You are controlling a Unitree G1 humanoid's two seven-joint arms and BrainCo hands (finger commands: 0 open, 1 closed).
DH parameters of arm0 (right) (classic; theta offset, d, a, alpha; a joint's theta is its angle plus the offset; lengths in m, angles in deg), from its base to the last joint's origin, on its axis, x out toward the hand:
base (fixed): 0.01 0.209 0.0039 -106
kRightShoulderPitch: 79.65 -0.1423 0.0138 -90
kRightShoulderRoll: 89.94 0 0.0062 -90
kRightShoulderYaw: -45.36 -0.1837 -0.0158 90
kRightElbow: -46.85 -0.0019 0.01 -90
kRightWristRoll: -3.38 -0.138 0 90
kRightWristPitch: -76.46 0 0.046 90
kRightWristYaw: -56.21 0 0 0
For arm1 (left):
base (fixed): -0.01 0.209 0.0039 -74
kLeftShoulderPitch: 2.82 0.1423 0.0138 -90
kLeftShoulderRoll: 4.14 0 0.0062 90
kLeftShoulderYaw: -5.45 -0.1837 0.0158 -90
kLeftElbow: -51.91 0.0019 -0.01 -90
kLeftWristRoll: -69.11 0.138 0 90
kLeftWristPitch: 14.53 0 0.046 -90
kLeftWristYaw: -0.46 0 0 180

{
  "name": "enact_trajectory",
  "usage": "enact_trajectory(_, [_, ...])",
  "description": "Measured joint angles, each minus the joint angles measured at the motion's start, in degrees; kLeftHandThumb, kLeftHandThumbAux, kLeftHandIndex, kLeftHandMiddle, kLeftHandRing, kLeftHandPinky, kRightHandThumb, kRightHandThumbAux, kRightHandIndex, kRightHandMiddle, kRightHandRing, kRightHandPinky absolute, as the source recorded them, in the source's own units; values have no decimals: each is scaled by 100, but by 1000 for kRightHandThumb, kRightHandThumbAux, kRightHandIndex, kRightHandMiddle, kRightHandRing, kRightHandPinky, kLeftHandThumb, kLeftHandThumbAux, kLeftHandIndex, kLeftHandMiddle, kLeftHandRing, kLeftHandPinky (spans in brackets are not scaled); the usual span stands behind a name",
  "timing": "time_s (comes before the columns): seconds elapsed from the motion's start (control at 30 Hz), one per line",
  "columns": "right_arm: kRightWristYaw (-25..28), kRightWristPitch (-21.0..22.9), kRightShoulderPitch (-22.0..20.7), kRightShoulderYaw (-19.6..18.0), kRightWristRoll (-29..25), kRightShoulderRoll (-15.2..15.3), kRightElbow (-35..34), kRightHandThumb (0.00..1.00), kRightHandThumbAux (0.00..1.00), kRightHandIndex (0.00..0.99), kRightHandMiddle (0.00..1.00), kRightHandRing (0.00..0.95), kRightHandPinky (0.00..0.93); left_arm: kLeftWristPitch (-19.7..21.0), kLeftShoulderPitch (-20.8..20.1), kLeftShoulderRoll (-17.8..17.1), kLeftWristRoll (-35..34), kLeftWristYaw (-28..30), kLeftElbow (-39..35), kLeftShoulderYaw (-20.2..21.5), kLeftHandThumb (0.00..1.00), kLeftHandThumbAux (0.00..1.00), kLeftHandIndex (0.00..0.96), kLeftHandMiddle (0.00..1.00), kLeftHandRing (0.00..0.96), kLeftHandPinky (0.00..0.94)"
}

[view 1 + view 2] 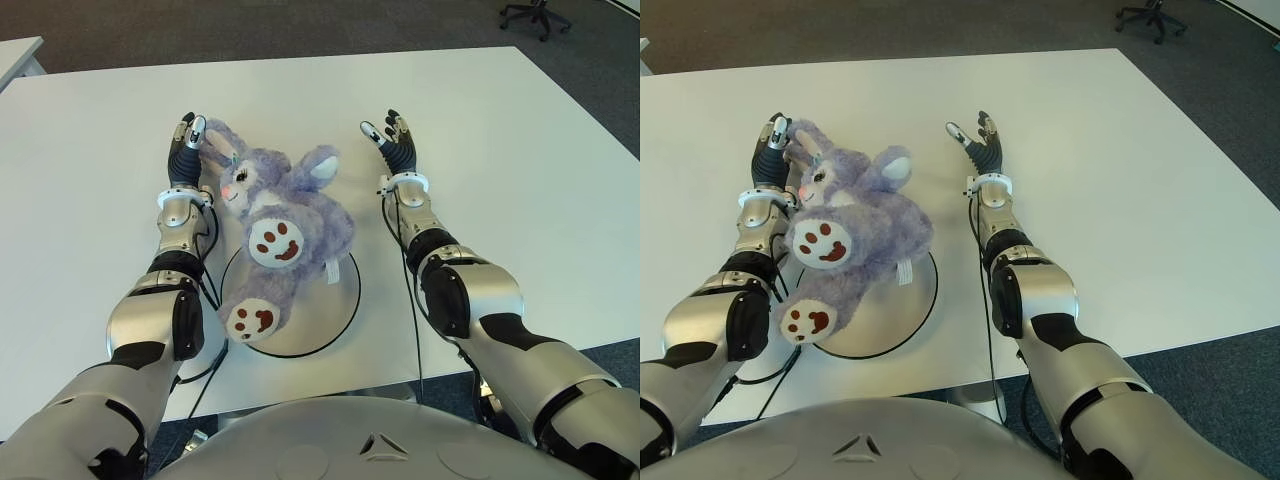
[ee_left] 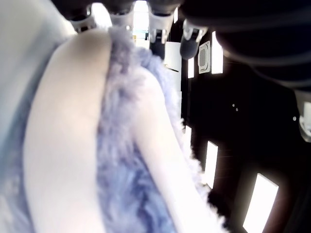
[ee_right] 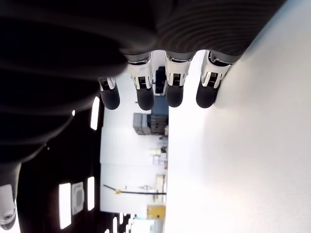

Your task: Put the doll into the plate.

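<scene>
White counter carries the doll, its long axis running from the plate at the near end up-left to the ears beside the left hand — nearer than the right hand — both hands' fingers released.

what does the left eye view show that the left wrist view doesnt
Only the left eye view shows the whole scene: the doll lying partly across the plate on the white table, head toward the left hand, and the right hand open beside it, holding nothing. Only the left wrist view shows the left fingertips close up, extended beyond the doll's long ear, not closed on it, with ceiling lights behind. Both show the left hand against the doll's purple fur.
</scene>
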Motion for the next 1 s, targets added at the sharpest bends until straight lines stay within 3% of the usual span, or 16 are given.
enact_trajectory(0.5, [247, -24, 105, -180, -40, 1, -63, 0, 574, 0, 0, 0, 0, -1, 11, -1, 1, 0, -5, 1, 0, 365, 0, 95, 22, 0])
enact_trajectory(1.0, [199, 33, 146, -243, -90, -61, -108, 0, 679, 0, 7, 1, 0, -2, 17, -6, 18, 0, -10, -2, 0, 370, 0, 99, 24, 0])
